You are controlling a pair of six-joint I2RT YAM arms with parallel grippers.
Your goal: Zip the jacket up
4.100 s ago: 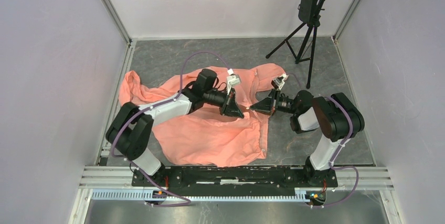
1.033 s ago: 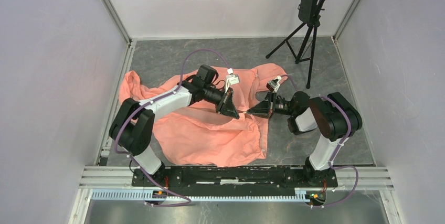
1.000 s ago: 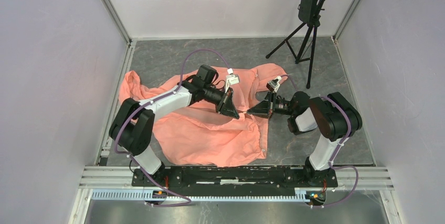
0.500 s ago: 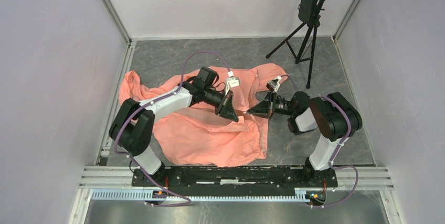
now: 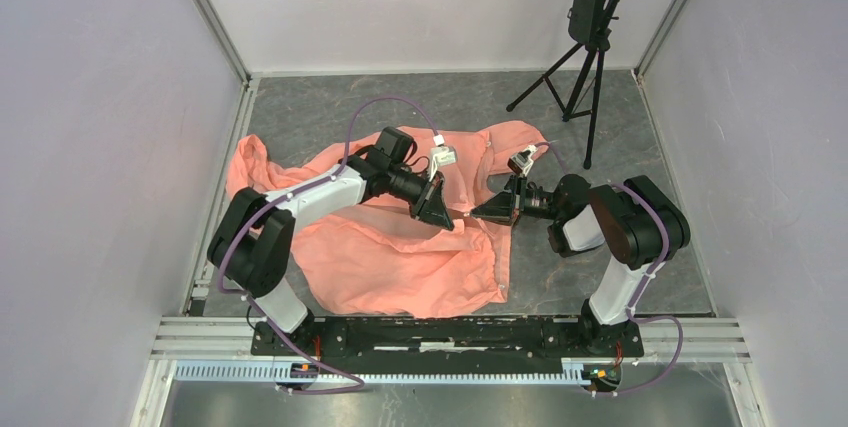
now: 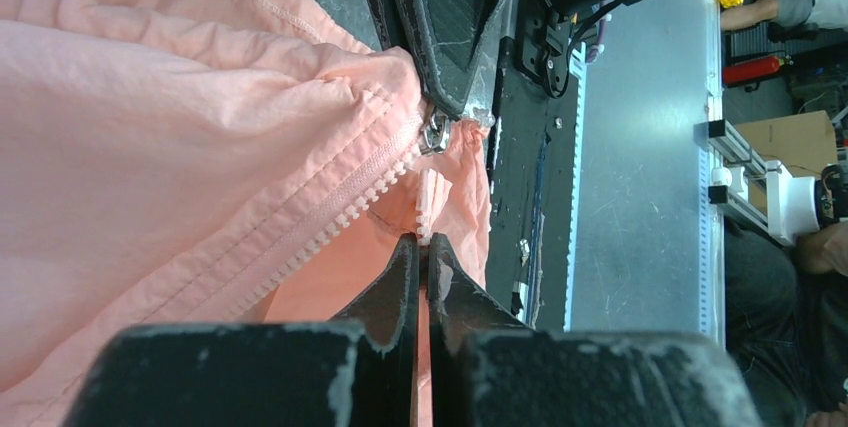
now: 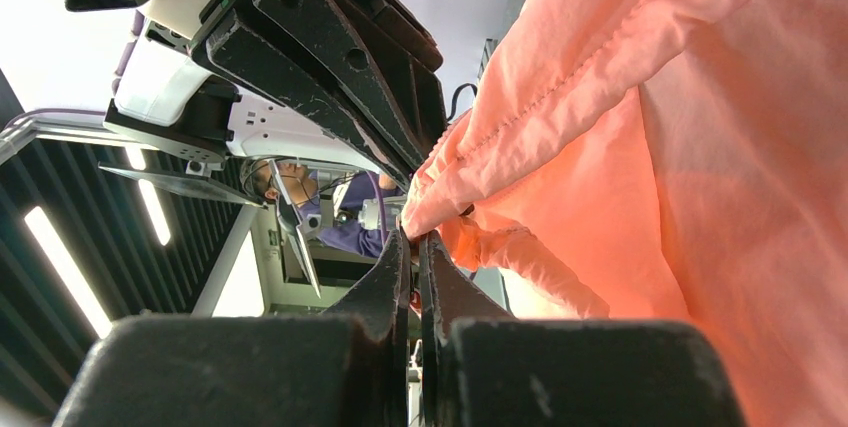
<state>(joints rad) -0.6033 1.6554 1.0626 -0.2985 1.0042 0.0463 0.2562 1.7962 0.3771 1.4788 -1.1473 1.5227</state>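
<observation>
The salmon-pink jacket (image 5: 390, 247) lies spread on the grey floor in the top view. My left gripper (image 5: 452, 217) is shut on the pale zipper strip end (image 6: 427, 209), just below the metal slider (image 6: 436, 133). My right gripper (image 5: 479, 213) faces it tip to tip and is shut on the jacket's edge (image 7: 432, 209) at the slider. The zipper teeth (image 6: 340, 207) run away to the left, unjoined. The jacket (image 7: 720, 167) fills the right half of the right wrist view.
A black tripod stand (image 5: 590, 27) is at the back right. White walls close the cell on three sides. The aluminium rail (image 5: 450, 332) with the arm bases runs along the near edge. The jacket's hood and sleeve (image 5: 255, 172) reach toward the left wall.
The left gripper has shifted slightly left and toward the near rail along the jacket front since four seconds ago. The right gripper moved slightly left with it. Both stay shut at the zipper.
</observation>
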